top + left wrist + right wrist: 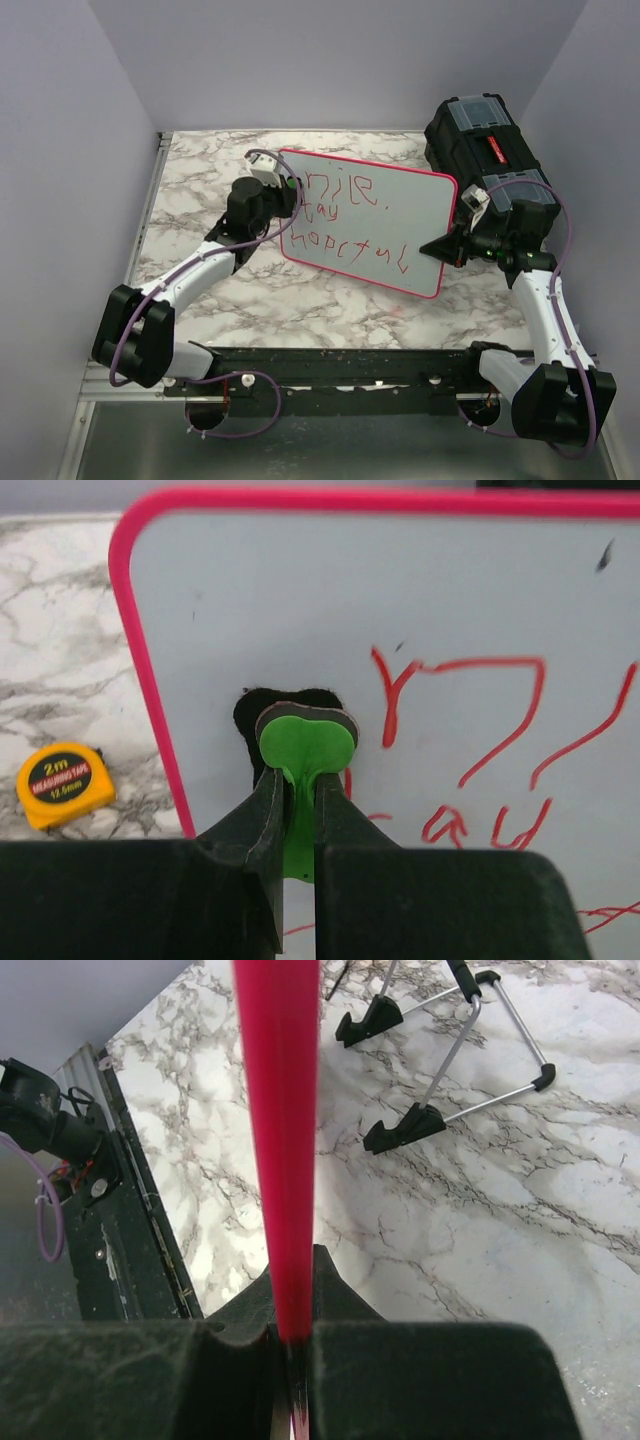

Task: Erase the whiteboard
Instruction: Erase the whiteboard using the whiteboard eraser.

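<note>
The whiteboard (372, 222) with a pink-red rim stands tilted mid-table, with red lettering on it. In the left wrist view its face (420, 600) fills most of the frame. My left gripper (283, 190) is shut on a green-handled eraser (306, 742) whose dark pad presses on the board near its upper left corner, left of the lettering. My right gripper (452, 243) is shut on the board's right edge; the right wrist view shows the pink rim (277, 1140) edge-on between the jaws. The board's black-footed wire stand (440, 1070) rests on the marble behind it.
A black toolbox (487, 150) sits at the back right, close behind my right arm. A yellow tape measure (65, 783) lies on the marble just left of the board. Walls enclose the table on three sides.
</note>
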### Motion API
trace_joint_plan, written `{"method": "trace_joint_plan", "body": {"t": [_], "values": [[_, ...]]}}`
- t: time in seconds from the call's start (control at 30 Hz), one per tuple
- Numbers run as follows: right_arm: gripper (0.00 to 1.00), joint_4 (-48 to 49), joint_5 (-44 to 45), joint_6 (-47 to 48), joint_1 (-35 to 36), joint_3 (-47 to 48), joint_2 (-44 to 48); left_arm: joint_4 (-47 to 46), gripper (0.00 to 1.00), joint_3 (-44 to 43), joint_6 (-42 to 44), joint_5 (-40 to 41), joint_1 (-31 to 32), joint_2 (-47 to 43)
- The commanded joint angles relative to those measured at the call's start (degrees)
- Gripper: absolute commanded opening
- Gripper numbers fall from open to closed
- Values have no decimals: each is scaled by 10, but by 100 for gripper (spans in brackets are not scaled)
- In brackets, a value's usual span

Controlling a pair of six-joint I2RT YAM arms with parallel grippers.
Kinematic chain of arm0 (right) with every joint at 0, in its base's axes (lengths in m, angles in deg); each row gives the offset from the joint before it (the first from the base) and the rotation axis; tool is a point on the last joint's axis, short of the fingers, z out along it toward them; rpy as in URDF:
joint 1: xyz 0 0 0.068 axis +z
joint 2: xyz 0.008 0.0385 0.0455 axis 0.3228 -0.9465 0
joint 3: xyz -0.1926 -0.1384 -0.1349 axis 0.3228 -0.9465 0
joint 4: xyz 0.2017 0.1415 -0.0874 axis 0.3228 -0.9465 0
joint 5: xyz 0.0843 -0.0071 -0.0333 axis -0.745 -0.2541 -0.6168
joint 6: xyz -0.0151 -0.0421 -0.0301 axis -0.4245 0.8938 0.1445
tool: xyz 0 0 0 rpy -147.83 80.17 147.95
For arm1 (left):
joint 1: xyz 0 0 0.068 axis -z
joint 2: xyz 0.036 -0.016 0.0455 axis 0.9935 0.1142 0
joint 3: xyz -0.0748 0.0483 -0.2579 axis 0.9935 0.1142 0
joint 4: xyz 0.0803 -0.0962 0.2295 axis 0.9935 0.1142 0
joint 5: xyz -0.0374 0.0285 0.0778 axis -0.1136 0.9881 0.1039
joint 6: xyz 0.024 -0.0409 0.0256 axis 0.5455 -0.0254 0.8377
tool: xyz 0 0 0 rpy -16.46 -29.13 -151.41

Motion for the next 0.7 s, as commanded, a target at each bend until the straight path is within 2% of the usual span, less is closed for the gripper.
{"method": "trace_joint_plan", "body": {"t": [0.0,0.17,0.5,0.67], "values": [[1,23,-3,54,3,5,5,37,0,58,20,58,19,-3],[1,24,-3,54,3,5,5,30,0,64,31,89,33,-7],[1,23,-1,54,3,5,6,72,0,-56,73,102,35,0],[0,23,-2,54,3,5,5,80,0,-85,77,91,36,7]]}}
